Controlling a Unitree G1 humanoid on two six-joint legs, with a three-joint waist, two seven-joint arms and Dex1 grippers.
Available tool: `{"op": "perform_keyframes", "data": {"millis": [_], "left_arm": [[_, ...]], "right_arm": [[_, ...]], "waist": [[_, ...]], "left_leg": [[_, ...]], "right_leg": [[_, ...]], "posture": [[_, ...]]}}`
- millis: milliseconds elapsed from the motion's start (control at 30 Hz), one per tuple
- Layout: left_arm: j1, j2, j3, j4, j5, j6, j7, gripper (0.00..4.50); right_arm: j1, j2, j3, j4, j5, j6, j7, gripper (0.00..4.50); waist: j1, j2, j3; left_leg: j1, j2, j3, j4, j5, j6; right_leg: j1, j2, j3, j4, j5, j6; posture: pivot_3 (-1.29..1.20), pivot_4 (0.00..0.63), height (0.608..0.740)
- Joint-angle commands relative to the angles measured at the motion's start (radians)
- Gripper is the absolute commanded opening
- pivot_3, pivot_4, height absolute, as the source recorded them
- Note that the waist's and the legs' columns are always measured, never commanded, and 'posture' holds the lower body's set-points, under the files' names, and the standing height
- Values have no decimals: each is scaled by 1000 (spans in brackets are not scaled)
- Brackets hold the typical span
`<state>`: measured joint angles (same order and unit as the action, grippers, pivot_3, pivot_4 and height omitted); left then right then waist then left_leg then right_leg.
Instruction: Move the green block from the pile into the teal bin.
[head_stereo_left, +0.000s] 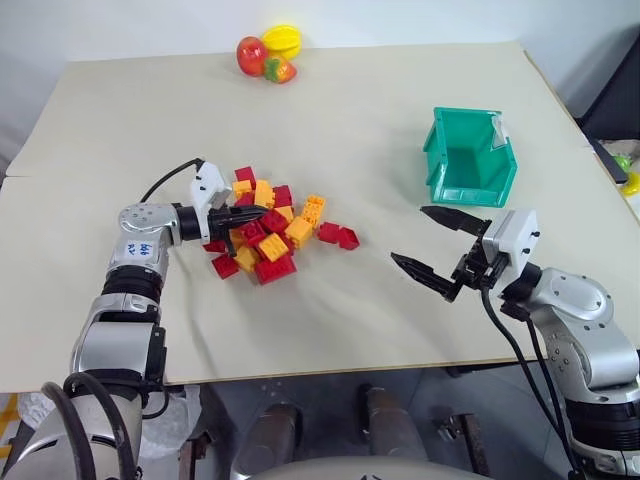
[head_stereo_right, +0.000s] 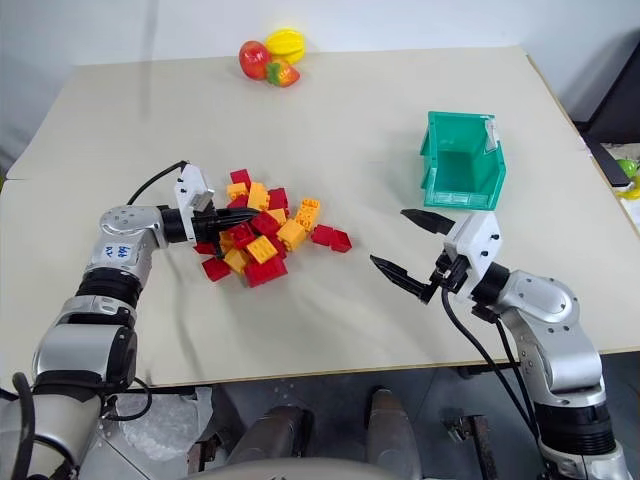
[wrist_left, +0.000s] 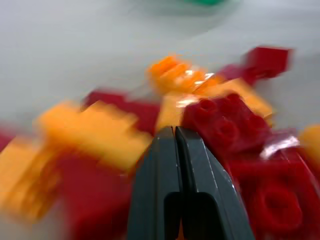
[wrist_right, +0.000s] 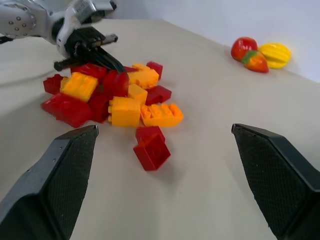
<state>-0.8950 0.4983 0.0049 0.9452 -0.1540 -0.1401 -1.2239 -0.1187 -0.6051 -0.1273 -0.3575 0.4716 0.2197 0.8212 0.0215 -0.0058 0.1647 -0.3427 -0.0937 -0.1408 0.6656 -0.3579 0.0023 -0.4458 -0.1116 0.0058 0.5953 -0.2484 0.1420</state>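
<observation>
- The left gripper (head_stereo_right: 248, 214) has its jaws pressed together; in the left wrist view the two dark fingers (wrist_left: 160, 180) meet with no gap and nothing shows between them.
- Its closed tip lies level over the pile (head_stereo_right: 262, 233), pointing across the red and orange-yellow bricks, with bricks crowding close on both sides of it.
- The green block cannot be made out anywhere among the bricks, nor at the left gripper's tip; I cannot tell where it is.
- The right gripper (head_stereo_left: 432, 246) has its jaws spread wide and holds nothing; it hovers above bare table to the right of the pile, pointing towards the bricks.
- In the right wrist view its two textured fingers (wrist_right: 60, 175) frame the pile, with two red bricks (wrist_right: 152, 148) lying a little apart from the heap, nearest to them.
- The teal bin (head_stereo_left: 468, 158) stands upright on the table (head_stereo_left: 330, 110) just beyond the right gripper, well apart from the pile; its inside looks bare, and a white label sits on its rim.
- These two red bricks (head_stereo_left: 338, 235) lie at the pile's edge on the bin's side.
- Toy fruit (head_stereo_left: 268, 52), red and yellow, sits near the table's far edge, well clear of everything else.
- A black cable (head_stereo_left: 170, 176) loops from the left wrist over the table beside the pile.
</observation>
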Motion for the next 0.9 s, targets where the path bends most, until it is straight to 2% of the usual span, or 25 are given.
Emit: {"op": "perform_keyframes", "data": {"millis": [33,367,467,667,733,800,900], "left_arm": [[36,-32,-35,-119,-21,37,-83,61],[159,-29,-50,-428,-69,186,-127,61],[179,-3,10,-526,-113,272,-60,61],[221,81,123,-605,-153,402,95,61],[267,147,156,-633,-139,461,138,61],[365,233,192,-713,-191,593,105,451],[471,308,259,-795,-255,641,66,1141]], "right_arm": [[12,3,-27,-60,5,-21,-17,4500],[-10,3,-10,-30,-13,-33,-19,4500],[-26,0,-13,-16,-13,-31,-12,4500],[-37,-11,-17,8,-13,-40,14,4500],[-49,-16,-17,28,-12,-41,26,4500],[-61,-26,-13,54,-12,-41,50,4500],[-81,-36,-8,84,-10,-41,80,4500]], "waist": [[1,0,0],[-2,0,0],[-2,0,1],[-2,1,1],[-2,1,1],[-11,2,1],[-22,3,3]], "left_leg": [[0,0,0,1,0,0],[0,0,0,3,0,0],[0,1,0,3,0,0],[1,1,0,2,0,0],[1,1,0,2,0,0],[1,1,1,1,0,0],[1,2,0,-1,0,0]], "right_leg": [[0,0,0,1,0,0],[0,0,1,2,0,1],[0,0,1,2,0,0],[0,0,2,3,0,0],[0,0,2,2,0,0],[0,0,2,2,0,0],[-1,1,2,1,0,0]], "posture": [[0,150,740],[0,150,740],[0,150,740],[0,150,740],[0,150,740],[0,150,740],[0,150,740]]}}
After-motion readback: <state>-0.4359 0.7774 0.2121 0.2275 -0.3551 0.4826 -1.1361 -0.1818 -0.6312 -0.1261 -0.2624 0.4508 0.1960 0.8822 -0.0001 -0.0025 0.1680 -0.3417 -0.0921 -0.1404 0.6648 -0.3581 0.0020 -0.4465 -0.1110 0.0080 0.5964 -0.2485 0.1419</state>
